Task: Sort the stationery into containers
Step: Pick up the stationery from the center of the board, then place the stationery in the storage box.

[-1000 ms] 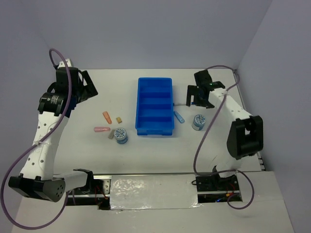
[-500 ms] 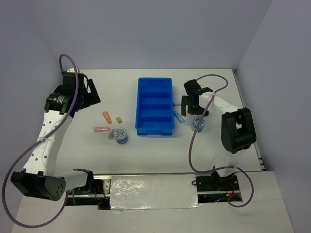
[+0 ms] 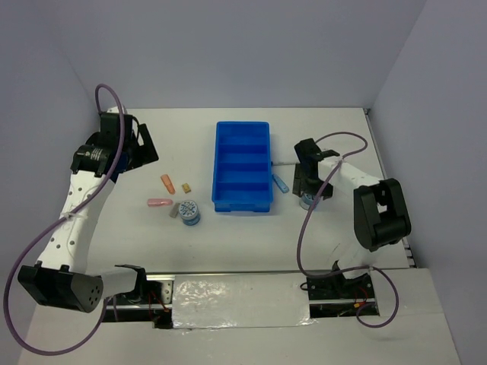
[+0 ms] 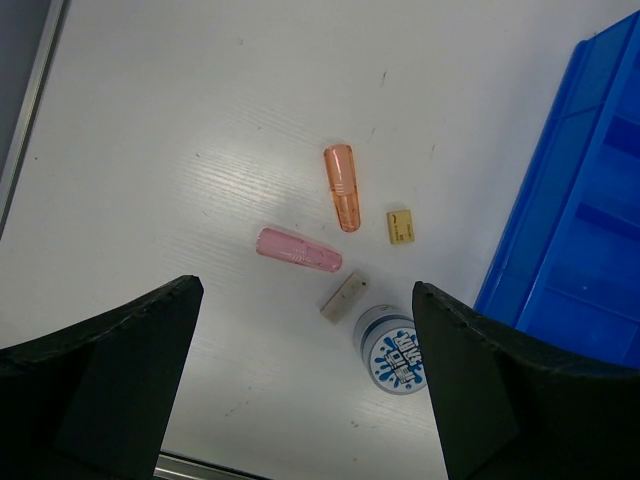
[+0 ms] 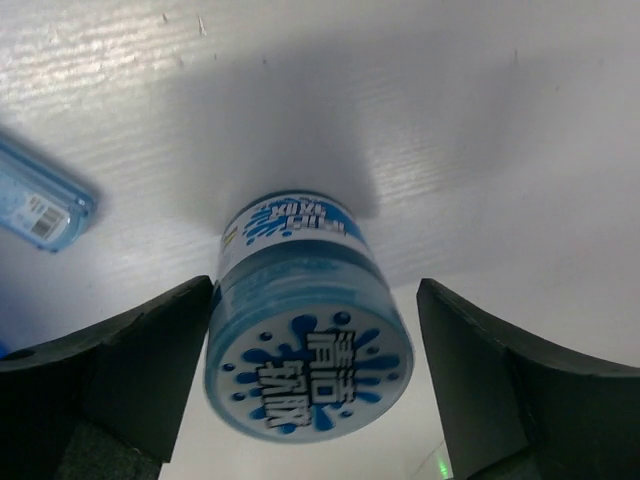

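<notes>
Black and spread wide with nothing in it, the left claw (image 4: 305, 290) hangs above the far-left part of the white worktop (image 3: 190, 133). Below it lie a pink bar (image 4: 298, 249), an orange bar (image 4: 342, 187), a small tan bar (image 4: 401, 226) and a grey bar (image 4: 343, 297), all apart from one another. The left roll (image 4: 392, 352) stands upright just right of the grey bar. The blue tray (image 3: 243, 125) sits at the middle, its four compartments in a row from near to far. Just right of it lie a thin white pen (image 3: 283, 163) and, nearer, a light-blue bar (image 5: 40, 210). The right claw (image 5: 315, 290) is low over the right roll (image 5: 305, 370), fingers wide apart on either side of it and not clamped. The roll stands on the worktop.
</notes>
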